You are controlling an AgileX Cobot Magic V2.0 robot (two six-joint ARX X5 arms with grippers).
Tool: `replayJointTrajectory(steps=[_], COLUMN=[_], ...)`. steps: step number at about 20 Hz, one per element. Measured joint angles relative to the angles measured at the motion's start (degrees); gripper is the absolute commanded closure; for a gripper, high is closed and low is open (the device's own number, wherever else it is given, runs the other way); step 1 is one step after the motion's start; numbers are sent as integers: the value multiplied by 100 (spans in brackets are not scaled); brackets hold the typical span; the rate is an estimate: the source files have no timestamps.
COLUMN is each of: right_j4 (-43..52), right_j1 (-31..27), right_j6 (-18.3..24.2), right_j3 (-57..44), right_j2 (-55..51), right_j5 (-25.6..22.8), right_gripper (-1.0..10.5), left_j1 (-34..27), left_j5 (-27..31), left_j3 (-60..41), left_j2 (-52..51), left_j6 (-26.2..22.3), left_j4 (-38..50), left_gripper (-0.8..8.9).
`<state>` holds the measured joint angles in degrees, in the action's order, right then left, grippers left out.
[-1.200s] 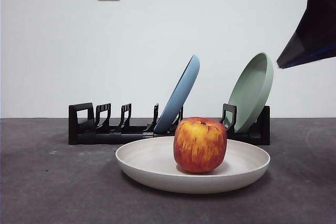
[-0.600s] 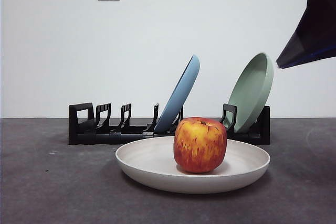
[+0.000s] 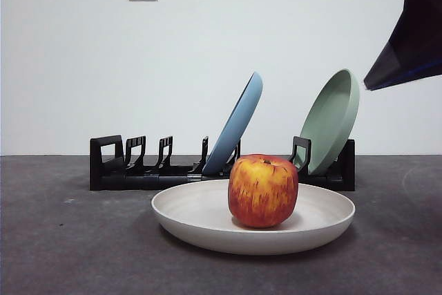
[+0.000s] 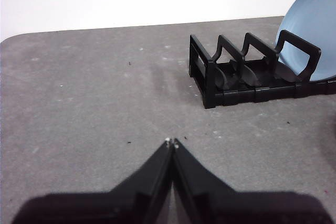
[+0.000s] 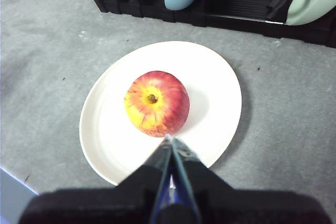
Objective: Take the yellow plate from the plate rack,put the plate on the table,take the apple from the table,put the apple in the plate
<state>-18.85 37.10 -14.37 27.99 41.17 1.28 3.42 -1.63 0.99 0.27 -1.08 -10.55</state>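
The apple (image 3: 263, 191) is set upright in the yellow plate (image 3: 200, 219), which is laid flat on the table (image 3: 62, 246) just in front of the plate rack (image 3: 110, 170). In the rack, two further plates are leaned in slots, one near the middle (image 3: 238, 126) and one at the right end (image 3: 335, 119), while the left slots are left unfilled.

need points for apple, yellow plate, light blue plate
apple (image 3: 263, 191), front view, middle of its red side.
yellow plate (image 5: 210, 77), right wrist view, bare inner surface beside the apple.
light blue plate (image 3: 238, 126), front view, middle of its tilted back.
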Motion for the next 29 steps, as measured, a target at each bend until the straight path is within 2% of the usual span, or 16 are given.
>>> replayJointTrajectory(steps=[14, 18, 20, 23, 29], right_j4=[2, -297, -553, -905, -581], right_j1=[0, -22, -177, -837, -2955], right_j6=[4, 229, 286, 326, 581], right_j3=[0, 0, 2, 0, -195], right_j2=[0, -306, -765, -1384, -2522], right_j5=[-17, -691, -730, -728, -730], right_gripper=[958, 958, 957, 946, 946], left_j1=[0, 0, 0, 0, 0], left_j5=[-2, 0, -2, 0, 0], left_j3=[0, 0, 0, 0, 0], left_j2=[0, 0, 0, 0, 0], left_j6=[0, 0, 0, 0, 0], left_j4=[0, 0, 0, 0, 0], left_gripper=[815, 816, 816, 815, 816])
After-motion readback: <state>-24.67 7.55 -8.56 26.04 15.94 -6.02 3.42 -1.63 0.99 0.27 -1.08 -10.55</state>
